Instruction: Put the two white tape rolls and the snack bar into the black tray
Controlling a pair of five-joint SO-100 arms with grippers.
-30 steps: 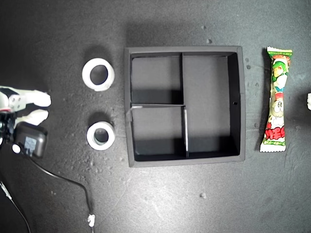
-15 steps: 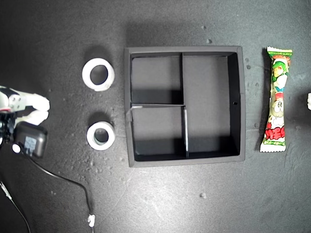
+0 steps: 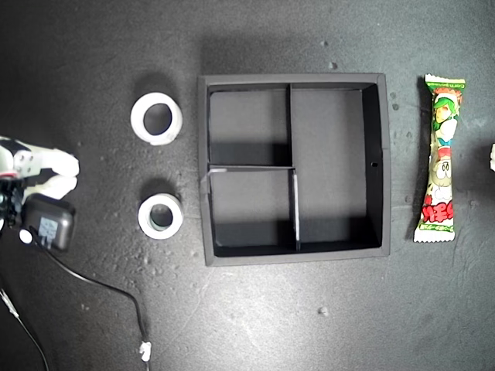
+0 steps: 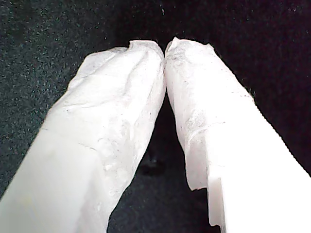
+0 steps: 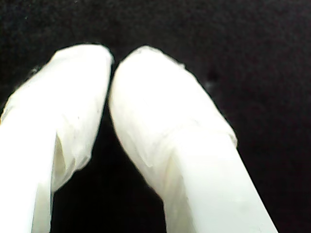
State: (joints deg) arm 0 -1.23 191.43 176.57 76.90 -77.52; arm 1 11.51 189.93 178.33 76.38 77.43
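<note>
Black tray (image 3: 384, 162) sits mid-scene in the exterior view, all 3 compartments bare. Two white tape rolls lie just beside its left wall: larger roll (image 3: 157, 118) farther up, smaller roll (image 3: 161, 216) lower. Snack bar (image 3: 440, 158) lies lengthwise right of tray, apart from it. My first gripper (image 4: 165, 48) & my second gripper (image 5: 112, 60): tips pressed together, pinching nothing, over dark mat (image 3: 271, 317).

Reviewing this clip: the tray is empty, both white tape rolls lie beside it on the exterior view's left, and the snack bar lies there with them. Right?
Not quite. The snack bar lies on the exterior view's right of the black tray, away from both white tape rolls. The rest holds, as the exterior view shows.
</note>
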